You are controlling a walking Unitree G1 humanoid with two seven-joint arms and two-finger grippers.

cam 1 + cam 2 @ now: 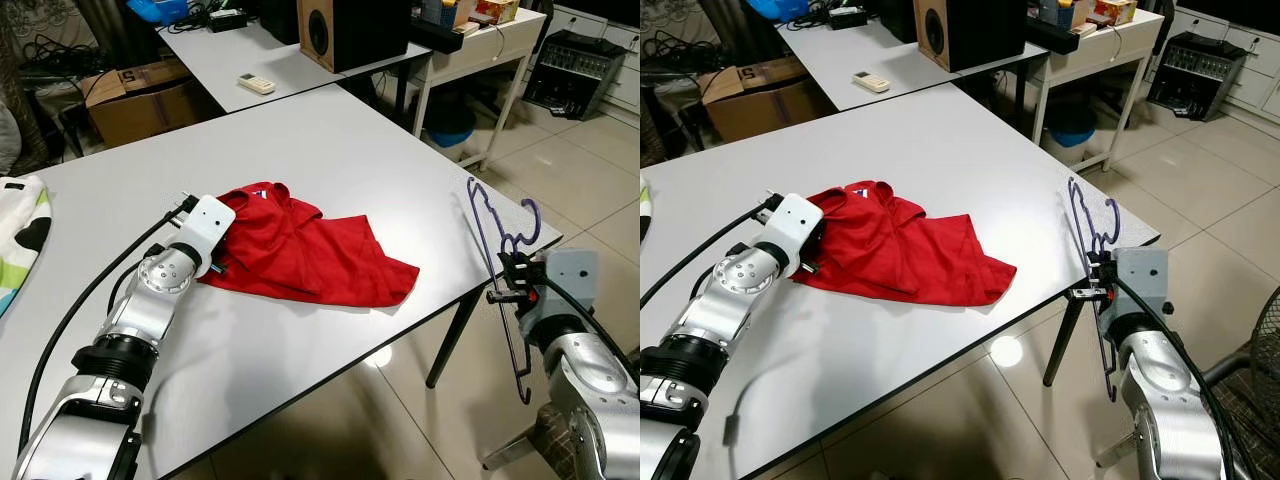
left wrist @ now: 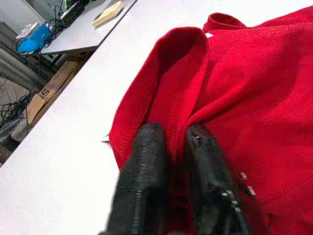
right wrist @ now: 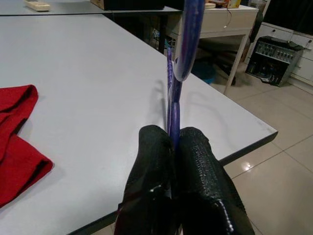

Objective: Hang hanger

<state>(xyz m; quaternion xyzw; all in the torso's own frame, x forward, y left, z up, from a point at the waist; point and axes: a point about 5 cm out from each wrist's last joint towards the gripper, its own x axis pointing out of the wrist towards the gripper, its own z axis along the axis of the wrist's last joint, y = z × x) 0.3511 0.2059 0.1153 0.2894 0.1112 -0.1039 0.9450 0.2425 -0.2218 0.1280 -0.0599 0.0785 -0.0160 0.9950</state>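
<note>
A purple hanger (image 1: 497,250) is standing upright just off the white counter's (image 1: 330,150) right edge, pinched between the closed fingers of the right pincer (image 3: 172,147). On the counter, the left pincer (image 2: 172,147) is squeezing a fold of a crumpled red shirt (image 1: 305,250), fingers nearly together.

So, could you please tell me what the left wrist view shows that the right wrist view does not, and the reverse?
Left wrist view alone: the left hand with its fingers pinched on a fold of the red shirt near its collar, plus a cardboard box beyond the table edge.

Right wrist view alone: the right hand clamped on the purple hanger, which stands upright by the table's edge, with the tabletop behind.

Both: the grey table and some of the red shirt, though the right wrist view catches just its edge.
</note>
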